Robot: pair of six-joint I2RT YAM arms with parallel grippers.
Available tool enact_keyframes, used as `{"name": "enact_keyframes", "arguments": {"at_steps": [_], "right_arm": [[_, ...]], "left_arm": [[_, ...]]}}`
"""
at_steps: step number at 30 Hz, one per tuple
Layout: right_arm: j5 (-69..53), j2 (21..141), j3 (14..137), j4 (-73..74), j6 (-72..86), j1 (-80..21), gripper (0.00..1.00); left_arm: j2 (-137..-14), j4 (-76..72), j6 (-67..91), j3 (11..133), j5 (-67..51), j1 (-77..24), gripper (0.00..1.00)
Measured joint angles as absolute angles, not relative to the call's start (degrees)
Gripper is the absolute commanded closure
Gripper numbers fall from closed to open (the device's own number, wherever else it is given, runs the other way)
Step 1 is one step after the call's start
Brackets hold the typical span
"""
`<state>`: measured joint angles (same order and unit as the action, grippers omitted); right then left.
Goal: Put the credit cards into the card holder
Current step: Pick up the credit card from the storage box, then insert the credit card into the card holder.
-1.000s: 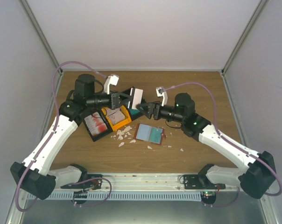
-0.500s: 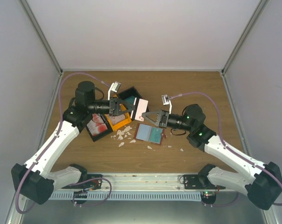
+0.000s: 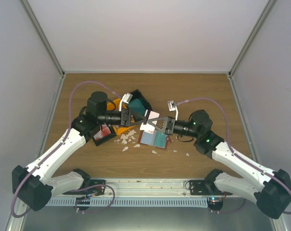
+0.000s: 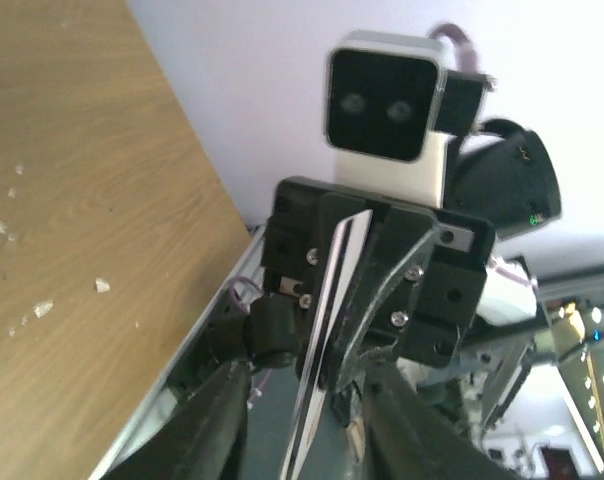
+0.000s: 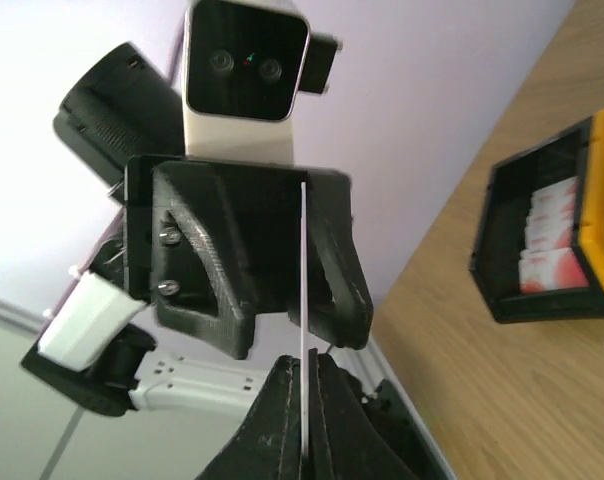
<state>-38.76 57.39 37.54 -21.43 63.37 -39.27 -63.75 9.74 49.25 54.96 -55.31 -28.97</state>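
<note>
A white credit card (image 3: 150, 117) hangs in the air between the two arms, above the table's middle. My right gripper (image 3: 152, 123) is shut on its lower edge; in the right wrist view the card (image 5: 304, 280) runs edge-on out of the closed gripper (image 5: 304, 366). My left gripper (image 3: 137, 119) faces it, open, and its fingers (image 4: 214, 425) stand a little off the card (image 4: 322, 320) on both sides. The reddish-brown card holder (image 3: 168, 140) lies open on the table below, with teal cards (image 3: 155, 138) showing in it.
Behind the grippers, a black bin (image 3: 138, 100) is tilted with something teal inside. An orange bin (image 3: 120, 129) and a black bin of red-and-white cards (image 3: 102, 134) lie left of the holder. White scraps (image 3: 127, 139) are scattered on the wood.
Both arms came together over the card holder. The right gripper closed on the white card that the left gripper held, and the left jaws have opened a little.
</note>
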Motion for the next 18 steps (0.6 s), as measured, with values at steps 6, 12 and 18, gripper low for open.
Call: {"name": "enact_keyframes", "arguments": {"at_steps": [6, 12, 18], "right_arm": [[-33.3, 52.3, 37.2, -10.5, 56.7, -39.1, 1.0], [-28.7, 51.4, 33.9, -2.0, 51.6, -38.7, 1.0], [-27.7, 54.4, 26.0, 2.4, 48.4, -35.0, 0.99]], "left_arm": [[-62.7, 11.3, 46.3, 53.3, -48.5, -29.9, 0.4], [-60.3, 11.7, 43.1, 45.9, -41.8, -32.0, 0.35], [-61.1, 13.1, 39.3, 42.0, -31.1, -35.2, 0.33]]}}
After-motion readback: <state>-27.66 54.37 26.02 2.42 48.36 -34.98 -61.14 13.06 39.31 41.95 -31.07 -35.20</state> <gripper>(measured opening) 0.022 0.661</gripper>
